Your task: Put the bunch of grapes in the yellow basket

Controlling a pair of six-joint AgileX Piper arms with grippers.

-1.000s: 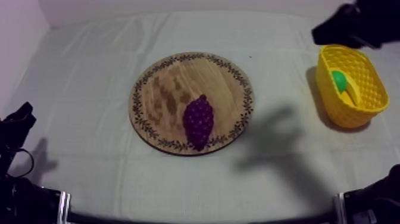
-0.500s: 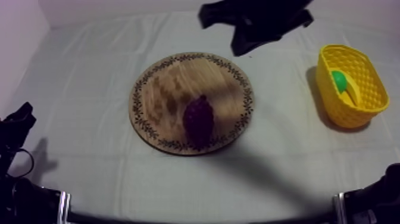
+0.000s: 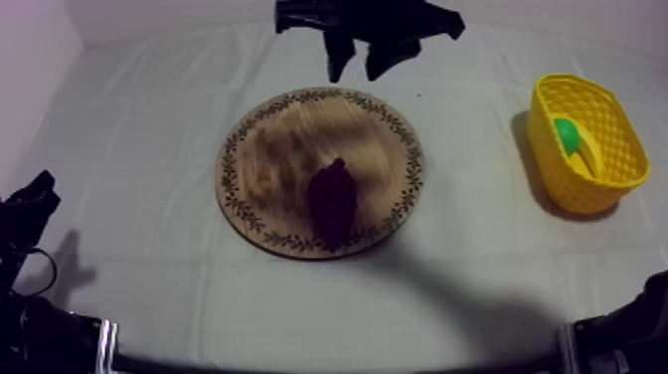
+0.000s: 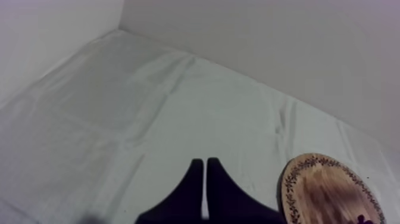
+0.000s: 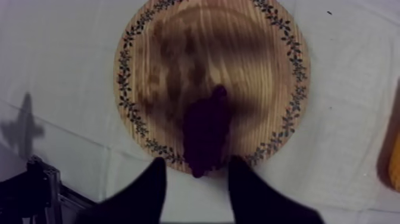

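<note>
The dark purple bunch of grapes [image 3: 332, 204] lies on the near part of the round wooden board [image 3: 288, 139], in the shadow of my right arm. My right gripper [image 3: 360, 68] hangs open high over the board's far rim. In the right wrist view the grapes [image 5: 205, 128] lie on the board [image 5: 238, 47] far below the gap of the right gripper [image 5: 197, 162], whose jaws are spread apart. The yellow basket [image 3: 613, 130] stands at the right. My left gripper [image 4: 205, 170] is shut, low at the table's left [image 3: 30, 204].
Inside the basket lie a green thing [image 3: 566, 132] and a yellow piece [image 3: 588, 154]. The basket's edge [image 5: 390, 161] shows beside the board in the right wrist view. Part of the board [image 4: 321, 184] lies ahead of my left gripper. Grey-white cloth surrounds the board.
My right arm has swung left from above the basket to over the board's far rim. Its shadow now covers the grapes. The left arm, grapes and basket have not moved.
</note>
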